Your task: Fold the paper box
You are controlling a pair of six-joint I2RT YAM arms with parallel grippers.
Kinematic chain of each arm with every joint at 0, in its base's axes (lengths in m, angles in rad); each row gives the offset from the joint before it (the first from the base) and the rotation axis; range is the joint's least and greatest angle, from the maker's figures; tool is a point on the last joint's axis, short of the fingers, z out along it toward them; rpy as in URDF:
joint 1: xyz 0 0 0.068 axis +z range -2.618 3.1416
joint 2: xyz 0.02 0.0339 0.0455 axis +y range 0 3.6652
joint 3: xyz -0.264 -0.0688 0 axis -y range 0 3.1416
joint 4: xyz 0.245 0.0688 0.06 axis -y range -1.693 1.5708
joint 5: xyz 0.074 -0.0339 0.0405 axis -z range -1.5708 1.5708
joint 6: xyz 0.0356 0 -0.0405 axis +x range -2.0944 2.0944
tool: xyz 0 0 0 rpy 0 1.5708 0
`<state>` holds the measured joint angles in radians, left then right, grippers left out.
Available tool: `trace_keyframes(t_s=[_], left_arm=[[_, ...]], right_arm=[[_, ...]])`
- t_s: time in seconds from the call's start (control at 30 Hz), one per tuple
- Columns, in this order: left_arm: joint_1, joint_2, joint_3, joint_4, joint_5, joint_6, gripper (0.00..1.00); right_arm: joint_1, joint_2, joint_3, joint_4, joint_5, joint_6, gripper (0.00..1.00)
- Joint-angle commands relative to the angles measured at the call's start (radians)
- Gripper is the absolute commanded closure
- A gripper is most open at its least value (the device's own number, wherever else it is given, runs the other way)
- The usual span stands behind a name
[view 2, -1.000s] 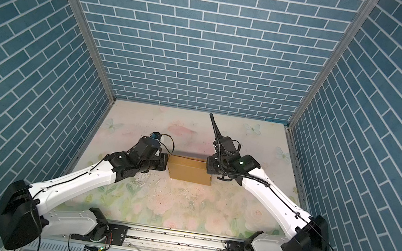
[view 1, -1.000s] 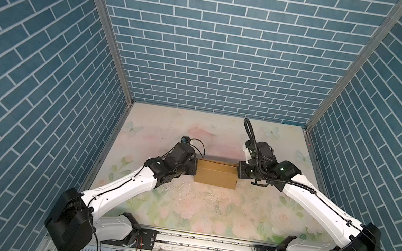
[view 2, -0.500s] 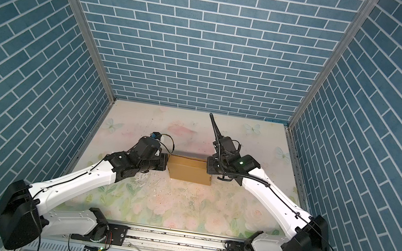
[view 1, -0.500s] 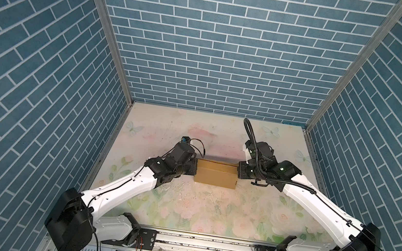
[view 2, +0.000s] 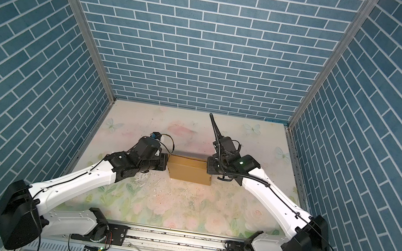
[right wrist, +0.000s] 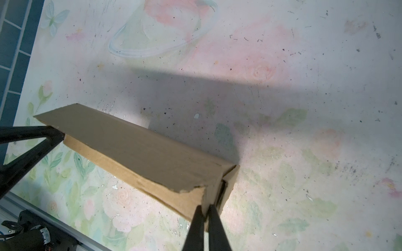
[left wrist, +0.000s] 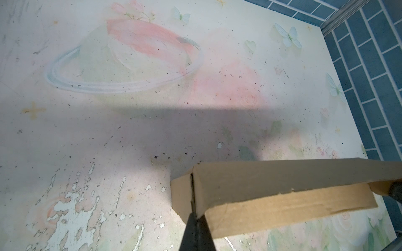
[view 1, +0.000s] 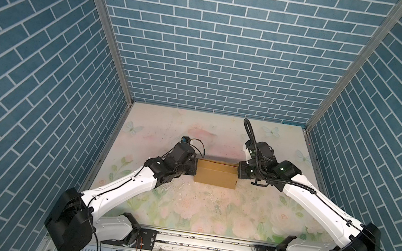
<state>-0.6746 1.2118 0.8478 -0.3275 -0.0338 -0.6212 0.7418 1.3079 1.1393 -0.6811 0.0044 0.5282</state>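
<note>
The paper box [view 1: 215,174] [view 2: 189,170] is a partly closed brown cardboard block at mid-table, held by its two short ends. My left gripper [view 1: 195,168] [left wrist: 194,218] is shut on the cardboard edge at the box's [left wrist: 272,187] left end. My right gripper [view 1: 238,171] [right wrist: 206,209] is shut on a thin panel at the box's [right wrist: 141,152] right end. A torn lid edge overhangs one long side in both wrist views. Each wrist view shows the other gripper's dark fingers [right wrist: 32,141] at the far end. I cannot tell whether the box touches the table.
The floral table mat [view 1: 203,212] has worn, flaking patches in front of the box. Blue brick walls [view 1: 221,53] close in the back and both sides. A metal rail [view 1: 204,242] with both arm bases runs along the front edge.
</note>
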Motion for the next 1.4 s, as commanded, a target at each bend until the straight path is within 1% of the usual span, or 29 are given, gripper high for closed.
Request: trace_keyframes(t_s=[0.0,0.57,0.93,1.07,1.17,1.37], left_arm=[[-0.006,-0.005,-0.011,-0.015,-0.017,-0.006,1.00],[-0.007,-0.008,-0.010,-0.015,-0.017,-0.006,1.00],[-0.008,-0.005,-0.013,-0.014,-0.016,-0.007,1.00],[-0.008,-0.001,-0.012,-0.013,-0.018,-0.006,1.00],[-0.008,-0.001,-0.013,-0.013,-0.023,-0.007,1.00],[-0.010,-0.002,-0.021,-0.007,-0.033,-0.008,1.00]], right_arm=[[0.005,-0.027,0.012,-0.035,0.021,0.036,0.92],[0.004,-0.028,0.004,-0.028,0.017,0.037,0.92],[0.005,-0.025,-0.002,-0.023,0.014,0.038,0.90],[0.005,-0.027,-0.002,-0.021,0.013,0.038,0.85],[0.005,-0.034,-0.002,-0.020,0.016,0.042,0.75],[0.004,-0.056,-0.004,-0.015,0.014,0.053,0.59]])
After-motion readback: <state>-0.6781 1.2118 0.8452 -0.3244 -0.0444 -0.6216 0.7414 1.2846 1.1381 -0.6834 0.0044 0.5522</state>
